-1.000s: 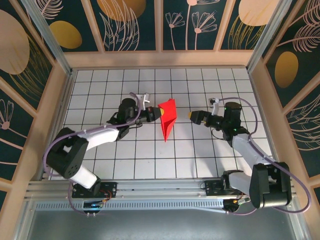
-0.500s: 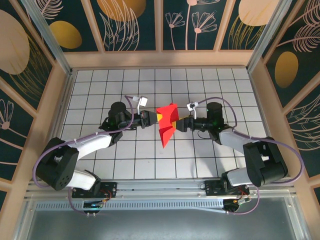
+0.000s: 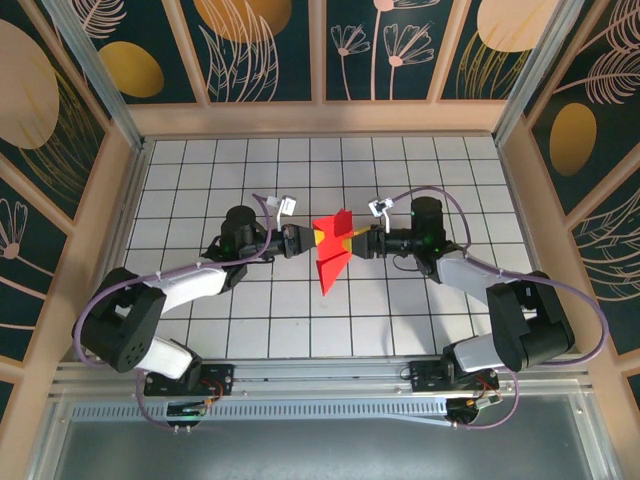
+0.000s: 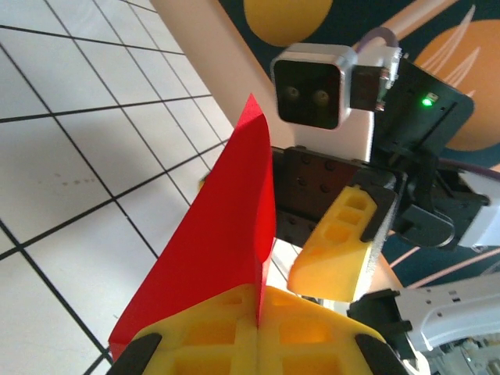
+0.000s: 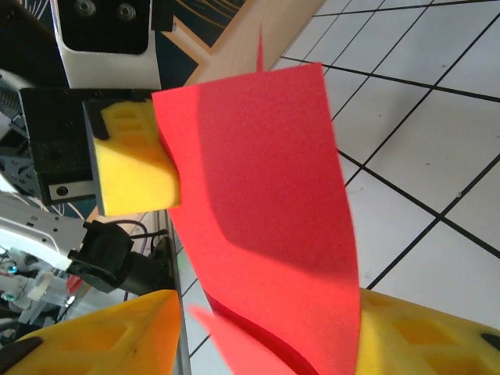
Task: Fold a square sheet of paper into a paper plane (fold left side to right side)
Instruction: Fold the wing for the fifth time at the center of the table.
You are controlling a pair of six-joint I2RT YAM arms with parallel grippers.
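Top external: left gripper sits just left of table centre, aimed right, at the left edge of the red sheet of paper. The sheet is folded to a pointed shape, wide end up between the two grippers, tip toward the near edge; can't tell if the tip touches the table. The right gripper is hard against the sheet's right edge, aimed left, so the two face each other with the paper between them.

Left wrist: its yellow pads are pressed together with the paper's edge pinched in the seam, so it's clamped on the sheet. The paper rises from the pads as a tall flap.

Right wrist: its yellow fingers stand apart with a curved flap of the sheet hanging between them. There's a visible gap on one side, so no clamp there.

Surface: white table with a black grid. Wood-framed walls with dark panels, leaf and gold-disc print, on three sides. Aluminium rail along the near edge carries both arm bases.
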